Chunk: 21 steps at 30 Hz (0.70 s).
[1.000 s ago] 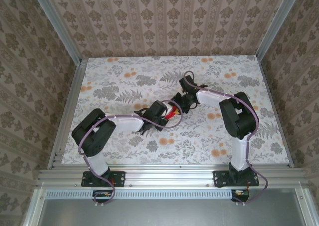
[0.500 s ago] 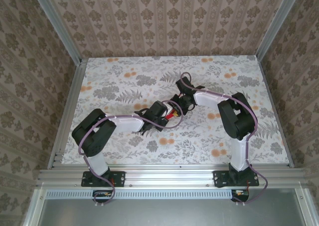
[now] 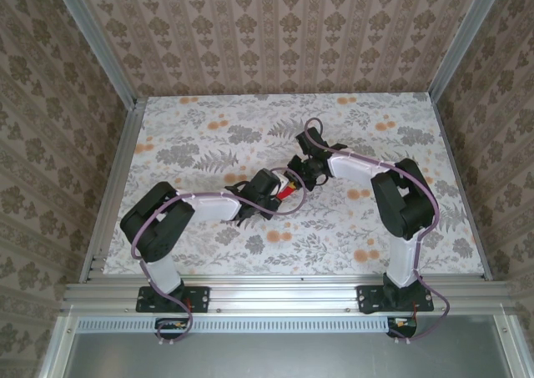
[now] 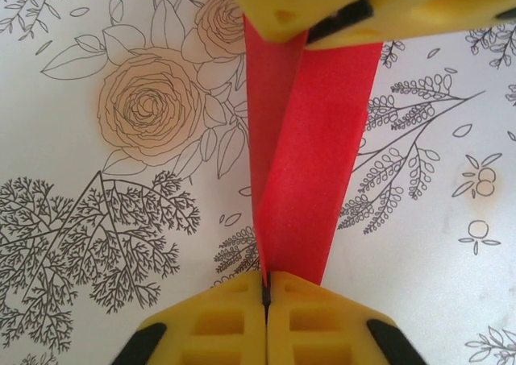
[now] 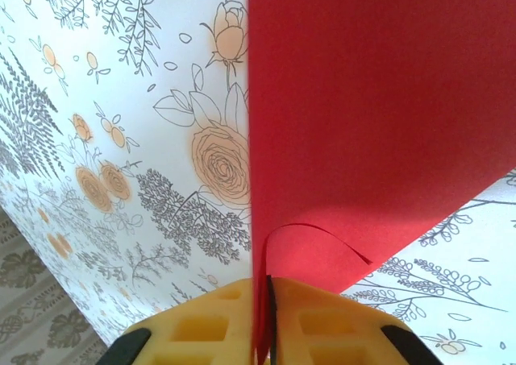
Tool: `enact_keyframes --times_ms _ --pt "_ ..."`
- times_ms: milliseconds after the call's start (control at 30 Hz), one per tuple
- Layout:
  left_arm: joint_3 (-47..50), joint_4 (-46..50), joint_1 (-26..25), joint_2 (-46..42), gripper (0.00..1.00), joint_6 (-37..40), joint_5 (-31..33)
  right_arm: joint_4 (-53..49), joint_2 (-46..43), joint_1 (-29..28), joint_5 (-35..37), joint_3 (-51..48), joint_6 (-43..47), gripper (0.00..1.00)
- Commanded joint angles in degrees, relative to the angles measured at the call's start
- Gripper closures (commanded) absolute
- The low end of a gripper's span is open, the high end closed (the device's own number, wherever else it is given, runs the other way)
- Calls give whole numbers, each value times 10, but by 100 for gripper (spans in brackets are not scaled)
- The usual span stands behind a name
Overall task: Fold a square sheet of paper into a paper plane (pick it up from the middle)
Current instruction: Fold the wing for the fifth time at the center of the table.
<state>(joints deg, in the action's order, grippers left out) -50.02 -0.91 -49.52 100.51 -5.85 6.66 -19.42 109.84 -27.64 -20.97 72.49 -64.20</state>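
Left wrist view: the left gripper [image 4: 266, 291] at 6 o'clock is clamped on the folded bright red paper sheet [image 4: 302, 155], and the right gripper [image 4: 322, 28] pinches its end at 12 o'clock. For a sharp crease, both should probably hold it taut and aligned.

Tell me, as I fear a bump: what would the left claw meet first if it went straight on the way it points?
The table top, probably: it lies just below the left claw, which points mostly down as it grips the folded red paper. The gap between them is hard to judge.
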Motion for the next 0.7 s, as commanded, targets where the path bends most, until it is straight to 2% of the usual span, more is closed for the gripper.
enact_keyframes --times_ms 0,67,133,267,433,667 --pt "10 23 5 -27 79 -41 -32 5 -17 -3 9 -14 18 90" --pt "19 23 19 -47 63 -65 -64 18 -19 -1 0 -17 31 90" --pt "44 -2 41 -75 53 -96 -119 45 -22 1 -21 -24 46 90" --pt "97 -65 86 -126 42 -160 -232 75 -28 8 -55 -35 80 90" --pt "135 -126 129 -147 39 -236 -313 143 -32 19 -130 -66 121 90" --pt "153 -185 143 -125 39 -293 -353 203 -37 29 -182 -103 146 90"
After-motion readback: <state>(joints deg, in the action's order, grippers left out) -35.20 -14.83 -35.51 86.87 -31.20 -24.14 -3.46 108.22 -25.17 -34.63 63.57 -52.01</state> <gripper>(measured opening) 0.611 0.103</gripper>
